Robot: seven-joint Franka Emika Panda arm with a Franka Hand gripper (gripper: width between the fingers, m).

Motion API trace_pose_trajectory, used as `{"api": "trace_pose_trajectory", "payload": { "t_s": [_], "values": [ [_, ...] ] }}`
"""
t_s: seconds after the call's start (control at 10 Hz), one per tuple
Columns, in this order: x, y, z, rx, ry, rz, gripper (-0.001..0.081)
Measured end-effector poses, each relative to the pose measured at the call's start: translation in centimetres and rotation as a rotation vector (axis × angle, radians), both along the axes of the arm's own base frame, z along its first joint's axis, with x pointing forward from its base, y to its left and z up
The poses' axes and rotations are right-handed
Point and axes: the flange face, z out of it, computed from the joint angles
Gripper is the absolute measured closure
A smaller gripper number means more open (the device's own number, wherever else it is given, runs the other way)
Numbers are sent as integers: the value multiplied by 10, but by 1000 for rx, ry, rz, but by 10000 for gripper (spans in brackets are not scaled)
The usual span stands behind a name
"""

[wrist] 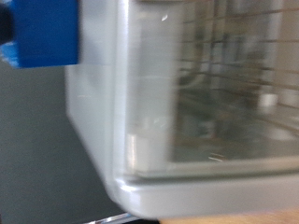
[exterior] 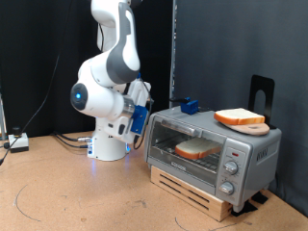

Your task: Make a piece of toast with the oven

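Toast (exterior: pixel 195 148) is lying on the rack inside the oven (exterior: pixel 214 149), behind the closed glass door, only in the exterior view; another slice (exterior: pixel 241 118) is sitting on the oven's roof. The wrist view is showing blurred glass and a blue block (wrist: pixel 42 33). The pincer (exterior: pixel 146 123), at nine o'clock from the oven, is facing it; its state I cannot tell

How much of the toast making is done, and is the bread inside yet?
Done: one pale slice of bread with brown crust lies on the wire rack inside the small silver toaster oven, behind its closed glass door. A second similar slice rests on a board on top. In hand: nothing visibly; the end effector sits beside the oven's corner. Left: whether the oven is heating cannot be seen.
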Motion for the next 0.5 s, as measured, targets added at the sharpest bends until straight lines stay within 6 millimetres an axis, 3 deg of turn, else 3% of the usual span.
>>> {"api": "trace_pose_trajectory", "payload": {
  "t_s": [0.2, 0.5],
  "values": [
    [6, -23, -5, -44, 14, -14, -1],
    [10, -29, -1, -8, 11, -16, -1]
  ]
}}
